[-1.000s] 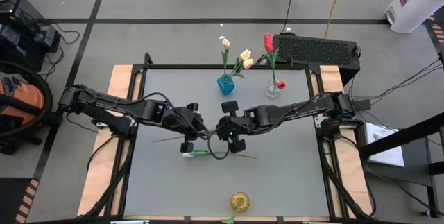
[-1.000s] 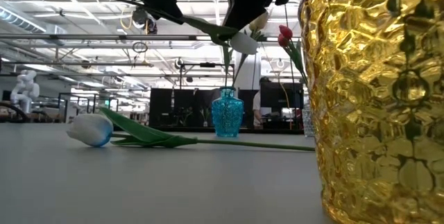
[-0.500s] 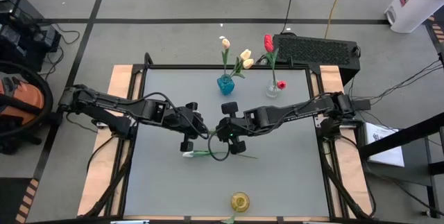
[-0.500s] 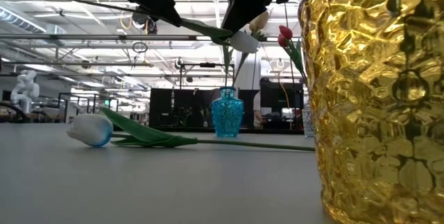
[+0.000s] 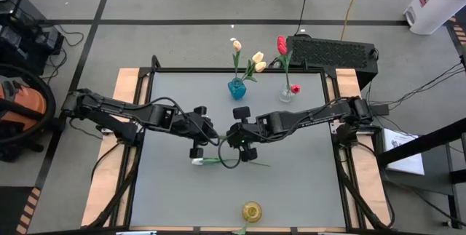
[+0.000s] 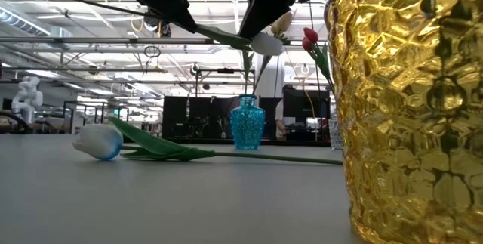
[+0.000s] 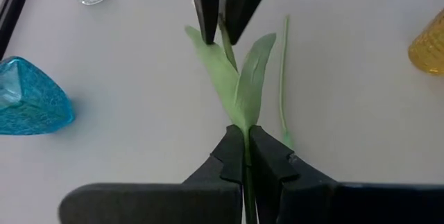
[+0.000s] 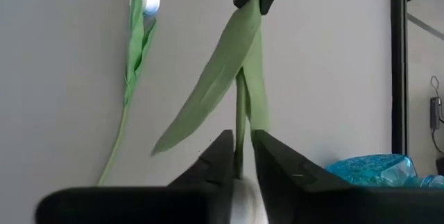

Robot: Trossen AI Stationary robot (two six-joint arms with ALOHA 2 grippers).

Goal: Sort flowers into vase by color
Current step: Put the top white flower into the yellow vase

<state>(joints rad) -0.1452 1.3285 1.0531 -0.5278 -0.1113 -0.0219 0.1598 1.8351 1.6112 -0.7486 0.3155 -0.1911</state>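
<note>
Reading no brand, label or writing anywhere in these views. Hanging above the middle of the table (image 5: 167, 191), between both arms: a tulip (image 7: 239, 89) with a thin green stem, two long pale-green leaves and a white bud (image 6: 268, 44). Pinching its stem at the base of the leaves: the left gripper (image 7: 246, 148), fingers pressed together on it. Straddling the stem near the bud: the right gripper (image 8: 239, 156), fingers close on either side of it; cannot tell whether clamping or just slackening. Lying flat on the table just below the two grippers: a second tulip (image 5: 218, 161), white bud toward the left arm, a bluish tint on it in the low view, broad leaf and long stem trailing toward the right arm. Standing at the far edge: a blue vase (image 5: 237, 87) holding cream-yellow tulips (image 5: 256, 61), and near it a clear vase (image 5: 286, 94) holding red tulips (image 5: 282, 45). Standing at the near edge, well apart from those: a dimpled amber glass vase (image 5: 251, 211).
</note>
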